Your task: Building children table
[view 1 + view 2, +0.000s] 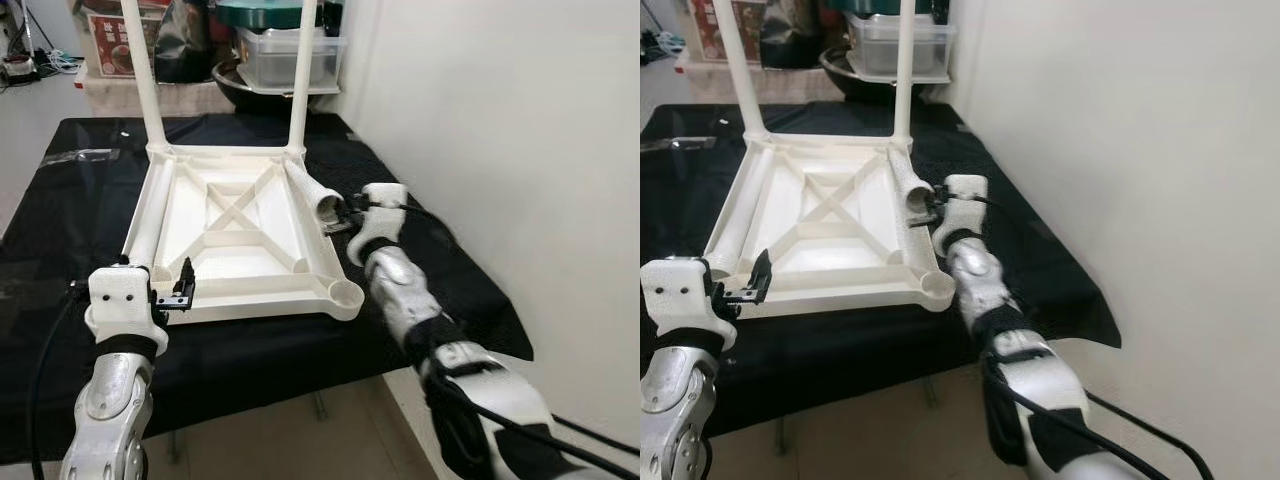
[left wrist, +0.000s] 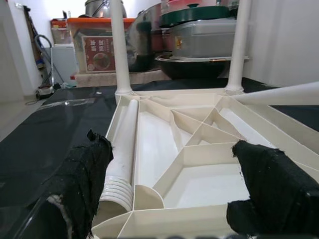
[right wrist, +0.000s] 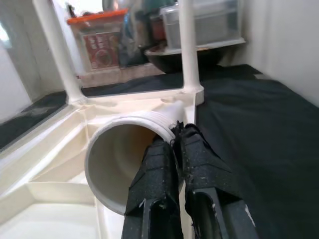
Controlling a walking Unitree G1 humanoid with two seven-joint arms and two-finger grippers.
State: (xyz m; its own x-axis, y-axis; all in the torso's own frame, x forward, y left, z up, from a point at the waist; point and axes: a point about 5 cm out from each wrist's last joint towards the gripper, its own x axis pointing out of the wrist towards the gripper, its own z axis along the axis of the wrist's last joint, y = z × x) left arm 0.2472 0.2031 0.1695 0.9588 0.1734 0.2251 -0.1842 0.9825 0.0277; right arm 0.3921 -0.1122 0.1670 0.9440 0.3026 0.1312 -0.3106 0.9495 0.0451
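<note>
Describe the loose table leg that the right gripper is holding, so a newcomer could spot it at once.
An upturned white tabletop lies on the black-covered table. Two legs stand upright at its far corners, and another lies loose in its left channel. The leg in question lies slanted along the right edge, its open ribbed end pinched in the right gripper jaws.

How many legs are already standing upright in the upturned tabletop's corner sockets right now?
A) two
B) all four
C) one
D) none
A: two upright legs, the far left leg and far right leg, stand in the far sockets of the tabletop; a loose leg is pinched at its rim by the right end effector, and another leg lies along the left side.
</note>
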